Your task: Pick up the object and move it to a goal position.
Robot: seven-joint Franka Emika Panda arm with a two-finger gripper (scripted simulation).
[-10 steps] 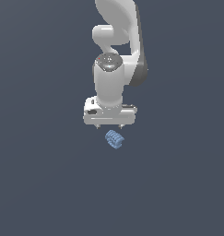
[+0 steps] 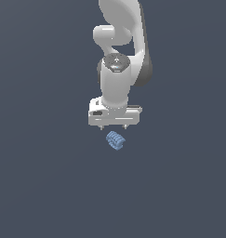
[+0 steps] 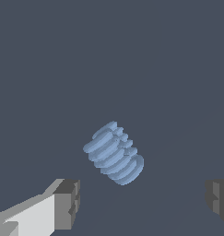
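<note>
While the white Panda arm (image 2: pixel 118 79) hangs over the plain grey counter (image 2: pixel 44 176), its jaws (image 2: pixel 113 126) stand spread wide and hold nothing; in the wrist view the two dark finger pads (image 3: pixel 67 203) sit well apart, with the object off their line.

Position: the light-blue ridged piece (image 2: pixel 116 141) lies on the counter just below the jaws in the exterior view, at about 6 o'clock from the hand, apart from both fingers. In the wrist view the piece (image 3: pixel 114 153) lies on its side, its long axis running from roughly 10 o'clock to 4 o'clock, skewed to the line between the pads.

Handling, as a judgement: the piece looks rigid, small and light, so weight should be no concern. Its stacked ridges give an uneven, rounded flank, and it may roll or twist if one pad touches first.

Recommended hold: across the middle of the ridged barrel, pads pressed on opposite flanks. That would call for the wrist to turn until the pads square up with the barrel, and for the hand to be centred over it before descent. No goal marker is visible in either view.
</note>
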